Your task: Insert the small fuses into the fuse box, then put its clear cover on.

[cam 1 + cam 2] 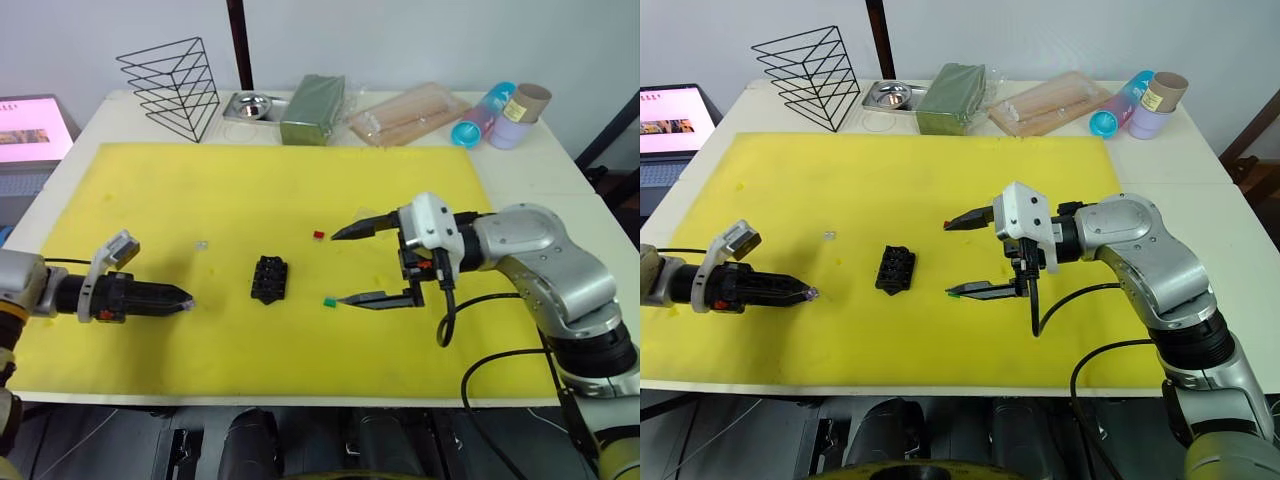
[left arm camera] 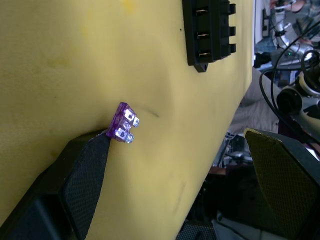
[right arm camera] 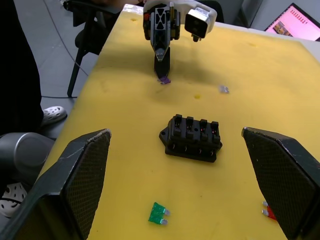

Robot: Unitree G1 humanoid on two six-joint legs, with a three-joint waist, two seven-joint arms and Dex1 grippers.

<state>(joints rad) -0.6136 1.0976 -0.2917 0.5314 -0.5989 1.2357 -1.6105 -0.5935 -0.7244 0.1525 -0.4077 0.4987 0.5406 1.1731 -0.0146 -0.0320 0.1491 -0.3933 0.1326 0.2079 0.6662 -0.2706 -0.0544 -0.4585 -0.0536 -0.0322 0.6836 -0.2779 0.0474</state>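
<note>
No fuse is seated: our left pincer (image 2: 117, 137) touches the purple fuse (image 2: 123, 122), released; right pincer (image 1: 345, 266) released; fuse box (image 1: 270, 279) empty.

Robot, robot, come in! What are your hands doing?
Right gripper open. Left gripper at purple fuse, grip unclear. Fuse box empty. Nothing in the way.

Four small fuses: one red (image 1: 319, 235), one green (image 1: 329, 301), one purple (image 2: 122, 122), one pale (image 1: 201, 244). One fuse box (image 1: 270, 279). Two cups (image 1: 497, 114).
</note>
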